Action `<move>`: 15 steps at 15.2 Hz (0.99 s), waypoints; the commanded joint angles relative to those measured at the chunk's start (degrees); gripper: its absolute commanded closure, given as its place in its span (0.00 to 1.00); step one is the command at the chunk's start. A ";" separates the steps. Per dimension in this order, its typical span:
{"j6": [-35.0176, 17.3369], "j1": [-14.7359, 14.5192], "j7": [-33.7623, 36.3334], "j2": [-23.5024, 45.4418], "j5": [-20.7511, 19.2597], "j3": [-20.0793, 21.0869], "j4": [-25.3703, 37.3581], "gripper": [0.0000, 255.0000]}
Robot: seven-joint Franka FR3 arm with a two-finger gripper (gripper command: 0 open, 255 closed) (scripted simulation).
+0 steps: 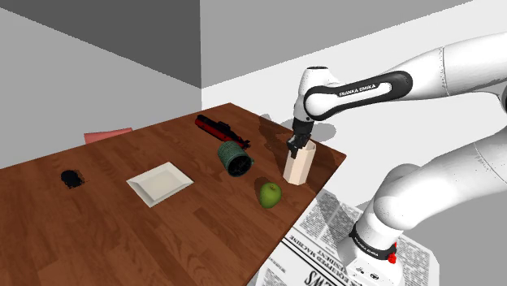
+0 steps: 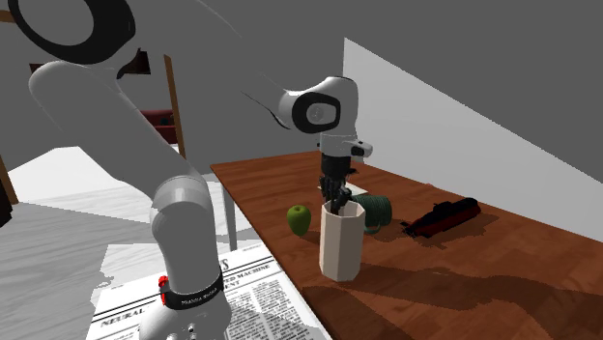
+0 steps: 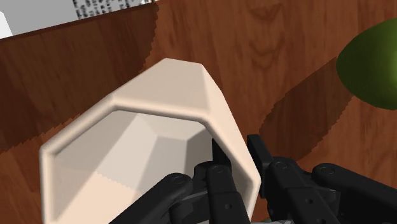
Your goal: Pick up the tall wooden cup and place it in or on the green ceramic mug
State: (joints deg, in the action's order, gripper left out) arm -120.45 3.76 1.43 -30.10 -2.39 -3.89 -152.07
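The cup (image 1: 298, 165) (image 2: 341, 241) (image 3: 172, 95) is tall, pale cream and flat-sided, and it stands upright on the wooden tabletop (image 1: 97, 227) (image 2: 483, 280) (image 3: 254, 38), close to the edge nearest my stand. My gripper (image 1: 296, 146) (image 2: 335, 200) (image 3: 238, 153) comes down on its rim from above. In the wrist view one finger is inside the cup and the other outside, and the two are drawn narrow on the wall between them, so I have the cup by its rim. Its base looks to be on the wood.

The green mug (image 1: 236, 158) (image 2: 373, 211) is just beside the cup, on the shoulder view's left of it. It is ribbed and lies on its side, with its dark mouth turned toward that camera. A green apple (image 1: 270, 193) (image 2: 299, 219) (image 3: 375, 63) sits near the cup too, toward the tabletop's front edge in the shoulder view, touching neither the cup nor the mug.

Beyond the mug lies a dark red and black toy (image 1: 218, 127) (image 2: 442, 216) shaped like a submarine. Further along the shoulder view's left are a square white plate (image 1: 159, 183) and, well apart from it, a small black thing (image 1: 72, 178) that I cannot make out.

A newspaper (image 1: 325, 236) (image 2: 193, 309) (image 3: 108, 9) covers the floor beside the tabletop, around my stand
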 commanded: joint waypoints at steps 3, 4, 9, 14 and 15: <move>3.66 -0.03 0.03 -1.38 0.08 0.14 2.30 1.00; 4.53 -0.04 0.03 -1.68 0.09 0.17 2.87 1.00; 8.81 -0.06 0.02 -2.91 0.18 0.31 5.92 1.00; 12.93 -0.09 0.01 -3.74 0.27 0.43 9.22 1.00; 13.74 -0.10 0.01 -3.85 0.28 0.46 9.91 1.00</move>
State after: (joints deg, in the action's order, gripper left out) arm -107.71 3.67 1.43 -33.71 -2.12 -3.46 -142.95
